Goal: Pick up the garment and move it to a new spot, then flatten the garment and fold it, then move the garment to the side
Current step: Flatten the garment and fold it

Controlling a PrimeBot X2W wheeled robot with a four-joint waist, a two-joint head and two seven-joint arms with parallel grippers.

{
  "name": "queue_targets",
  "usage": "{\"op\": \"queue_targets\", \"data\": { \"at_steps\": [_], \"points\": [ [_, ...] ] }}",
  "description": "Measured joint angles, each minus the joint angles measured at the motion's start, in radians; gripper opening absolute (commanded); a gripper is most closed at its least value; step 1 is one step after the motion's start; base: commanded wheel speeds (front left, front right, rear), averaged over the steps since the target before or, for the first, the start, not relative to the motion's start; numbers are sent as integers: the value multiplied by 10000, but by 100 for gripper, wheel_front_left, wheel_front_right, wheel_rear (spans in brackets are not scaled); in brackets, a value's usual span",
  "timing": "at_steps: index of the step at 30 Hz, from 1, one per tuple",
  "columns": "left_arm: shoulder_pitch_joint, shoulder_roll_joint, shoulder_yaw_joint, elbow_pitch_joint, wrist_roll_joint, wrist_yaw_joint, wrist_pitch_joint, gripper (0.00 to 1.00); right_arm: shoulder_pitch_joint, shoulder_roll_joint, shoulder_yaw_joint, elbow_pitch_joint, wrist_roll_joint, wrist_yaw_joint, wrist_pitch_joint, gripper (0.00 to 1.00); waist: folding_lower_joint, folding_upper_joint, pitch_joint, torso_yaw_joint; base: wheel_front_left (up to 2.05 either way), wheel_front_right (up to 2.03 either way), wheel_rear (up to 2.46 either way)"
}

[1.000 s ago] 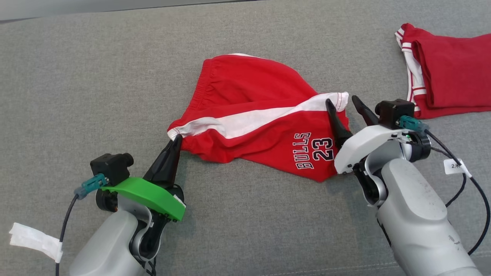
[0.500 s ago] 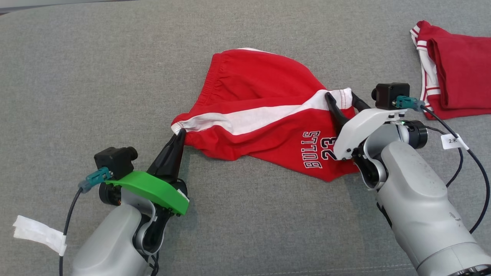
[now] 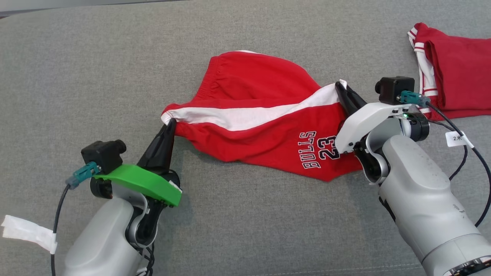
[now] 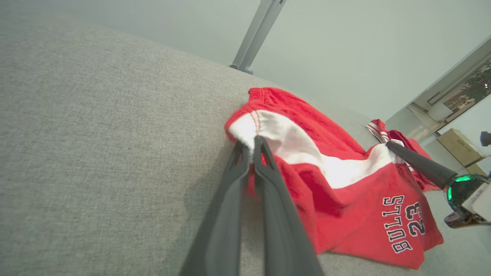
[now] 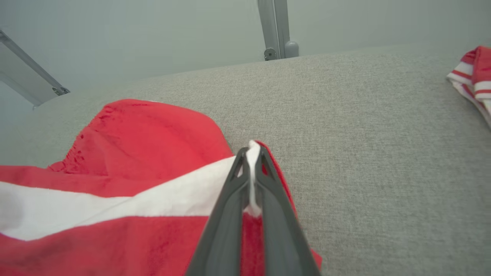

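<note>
The garment [image 3: 253, 115] is a pair of red shorts with a white stripe and "BULLS 23" print, lying rumpled mid-surface on the grey cloth. My left gripper [image 3: 171, 123] is shut on its left white-striped corner [image 4: 249, 128]. At the right end of the stripe, my right gripper [image 3: 341, 89] is shut on the hem, with white cloth pinched between its fingers [image 5: 251, 161]. The stripe runs fairly taut between the two grippers. The left wrist view shows the garment [image 4: 345, 191] and the right gripper [image 4: 391, 145] beyond it.
A second red garment with white stripes [image 3: 452, 73] lies folded at the far right, also in the right wrist view [image 5: 475, 76]. The grey padded surface [image 3: 96, 76] stretches wide to the left and front. Cables trail from both wrists.
My right gripper moved forward onto the hem and shut on it. The garment's stripe has drawn tighter between the grippers. The left gripper kept its grip and shifted slightly left.
</note>
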Motion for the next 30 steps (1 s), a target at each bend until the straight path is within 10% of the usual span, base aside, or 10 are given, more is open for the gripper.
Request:
{"op": "queue_targets", "data": {
  "at_steps": [19, 30],
  "points": [
    [966, 393, 1847, -3219, 1005, 12, 0, 0, 826, -1279, 825, -4123, 1941, 0, -637, 0, 0, 0, -1223, -306, 0, 0, 0],
    [1742, 1212, 2708, -6991, 290, 1072, 1066, 0, 2631, -2029, -734, -8280, 2491, 0, 261, 0, 0, 0, -2237, -563, 0, 0, 0]
  ]
}}
